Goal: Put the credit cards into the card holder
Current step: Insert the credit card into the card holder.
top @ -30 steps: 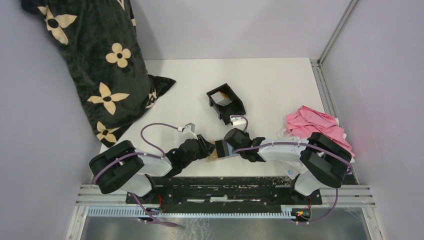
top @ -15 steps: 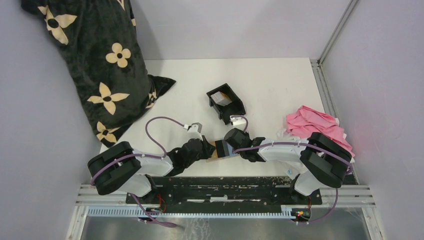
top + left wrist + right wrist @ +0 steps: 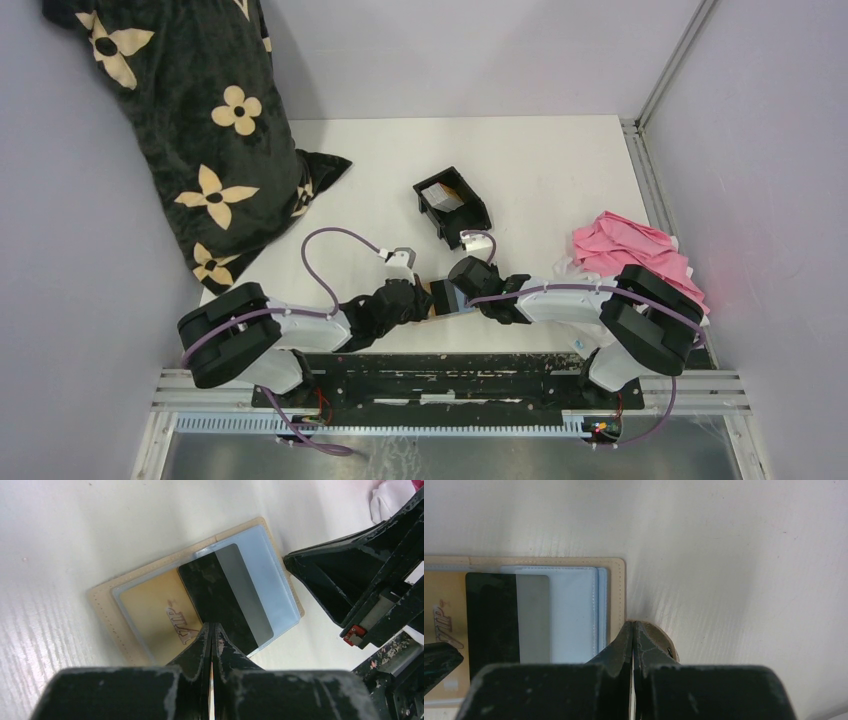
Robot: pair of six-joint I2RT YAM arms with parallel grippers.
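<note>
While the right pincer (image 3: 632,625), jaws together, bears on the round snap tab (image 3: 663,642) of the open tan leather-like folding card holder (image 3: 112,615) at the worktop's (image 3: 560,170) near edge, we should use the left pincer (image 3: 212,626), also shut, tip against the pale grey plastic card with a black stripe (image 3: 220,595), to nudge it squarely into the clear sleeve (image 3: 267,557).

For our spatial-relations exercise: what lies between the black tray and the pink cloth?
Only bare white table; the top view shows nothing lying between the black tray and the pink cloth.
</note>
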